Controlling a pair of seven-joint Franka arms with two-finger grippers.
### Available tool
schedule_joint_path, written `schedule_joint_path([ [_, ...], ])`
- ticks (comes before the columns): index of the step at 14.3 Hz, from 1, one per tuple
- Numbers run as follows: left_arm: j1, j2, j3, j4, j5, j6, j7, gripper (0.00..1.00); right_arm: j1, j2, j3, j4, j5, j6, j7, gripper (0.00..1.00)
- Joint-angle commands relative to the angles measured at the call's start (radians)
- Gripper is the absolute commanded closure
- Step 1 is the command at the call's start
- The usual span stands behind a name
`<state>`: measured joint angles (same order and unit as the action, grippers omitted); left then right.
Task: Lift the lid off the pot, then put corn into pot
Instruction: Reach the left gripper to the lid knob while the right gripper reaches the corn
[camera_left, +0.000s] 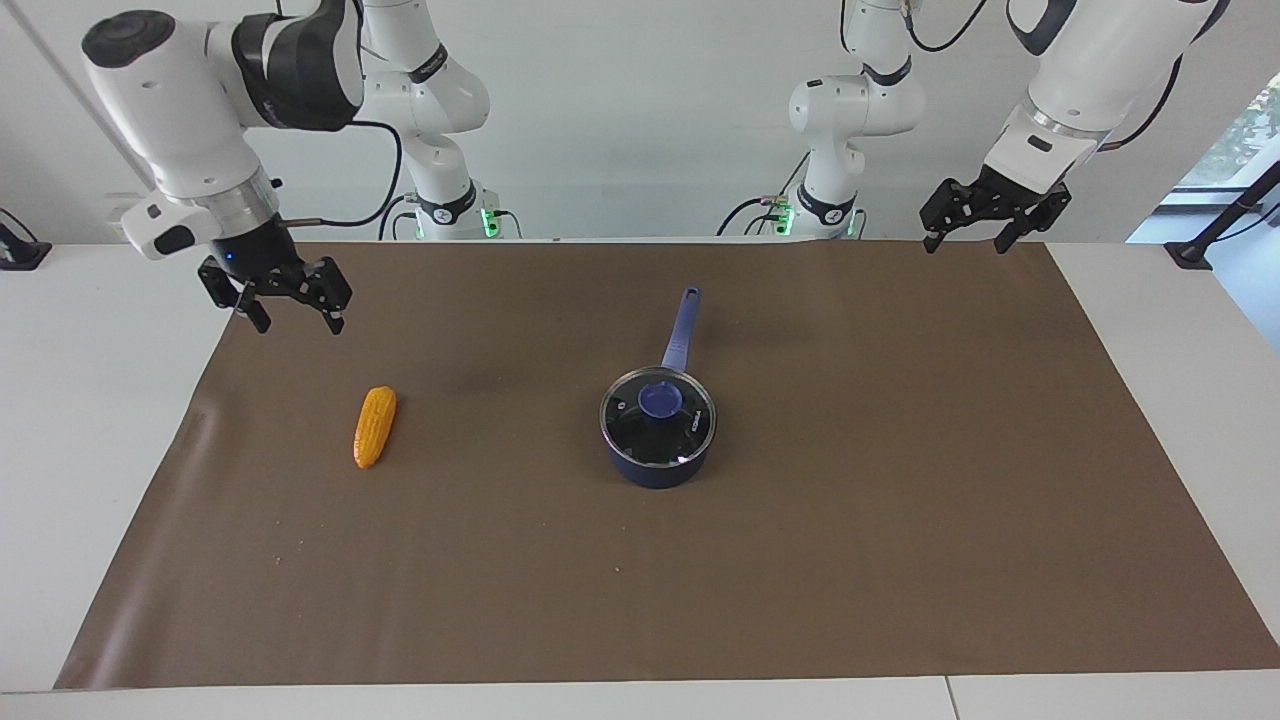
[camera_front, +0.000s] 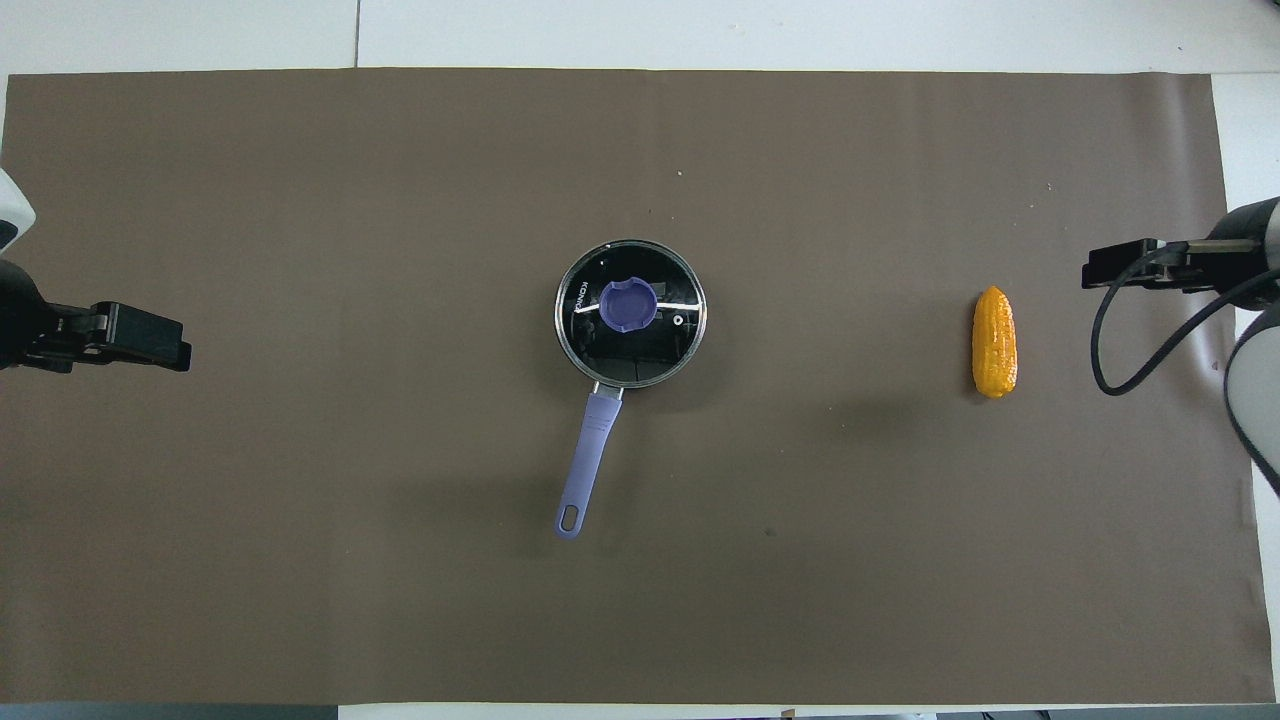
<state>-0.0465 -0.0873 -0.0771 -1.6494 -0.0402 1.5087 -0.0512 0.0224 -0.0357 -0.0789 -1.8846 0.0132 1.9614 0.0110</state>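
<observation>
Your right gripper (camera_left: 290, 305) hangs in the air with its two black fingers spread wide and nothing between them, over the brown paper mat (camera_left: 900, 520) toward the right arm's end of the table from the small dark navy-blue saucepan (camera_left: 655, 462). You can see that pot sitting near the middle of the mat, its long straight blue handle (camera_left: 680, 330) pointing toward the robots. On top of it rests the round clear glass lid (camera_left: 657, 417) with its metal rim and blue centre knob (camera_left: 660, 399), seated flat and covering the pot's whole mouth. Look from the pot toward the right arm's end and you find the small yellow-orange toy corn cob (camera_left: 375, 427), lying on the mat well apart from the pot. Your right gripper is up above the mat near the corn, not touching it. Your left gripper (camera_left: 983, 233) waits in the air over the mat's edge at the left arm's end, well apart from the pot, fingers also spread and empty.
</observation>
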Motion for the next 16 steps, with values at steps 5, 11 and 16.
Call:
schedule_joint_path([
  [5, -0.251, 0.194, -0.009, 0.063, -0.065, 0.174, -0.369, 0.00, -0.006, 0.108, 0.004, -0.325, 0.013, 0.414, -0.041, 0.09],
  [11, -0.440, 0.515, -0.006, 0.333, -0.064, 0.260, -0.570, 0.00, -0.016, 0.198, 0.004, -0.341, 0.013, 0.482, -0.106, 0.09],
  [16, -0.498, 0.667, 0.003, 0.417, -0.058, 0.324, -0.670, 0.00, -0.004, 0.203, 0.004, -0.338, 0.013, 0.481, -0.092, 0.46],
])
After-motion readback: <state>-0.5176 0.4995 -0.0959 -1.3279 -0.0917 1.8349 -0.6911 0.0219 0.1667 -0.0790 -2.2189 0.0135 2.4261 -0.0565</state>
